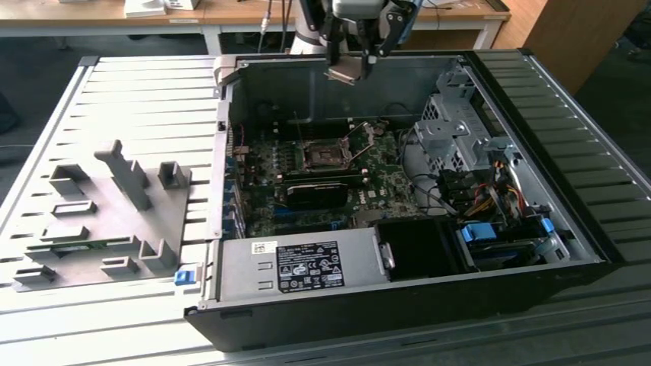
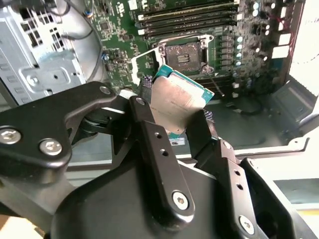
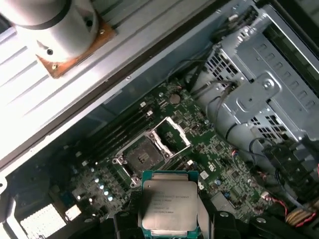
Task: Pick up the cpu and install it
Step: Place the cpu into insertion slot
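a: start with the gripper point(image 2: 172, 120). what does it have?

b: its fingers point(image 2: 149, 134) are closed on the cpu point(image 2: 178, 99) and pinch it by two opposite edges. the metal lid faces the second wrist camera. in the exterior view the cpu point(image 1: 343, 74) hangs high by the far wall of the case point(image 1: 295, 95), well apart from the board.

a: is the hold safe?

b: it looks thin to me. the fingers bear only on the edges, and the chip sits tilted between them. a jolt could make it swivel or slip out. a fall onto the board point(image 3: 219, 154) would likely hurt both.

a: and below it?

b: the socket point(image 3: 139, 158) lies open, with its frame point(image 3: 174, 132) flipped up beside it. that frame is the first snag, because a corner of the cpu could catch on it on the way down.

a: what about the seating itself?

b: that's the worst risk, i'd say. if the chip meets the socket tilted or turned the wrong way, it could bend the contacts. i can't tell from here whether its corners match the socket's.

a: anything further out?

b: the memory slots point(image 2: 189, 14) run just beside the socket, so a finger could knock them on a low approach. beyond that are the cables point(image 1: 478, 191) and the drive cage point(image 3: 269, 94). they're well apart from the socket, so they're less of a worry.
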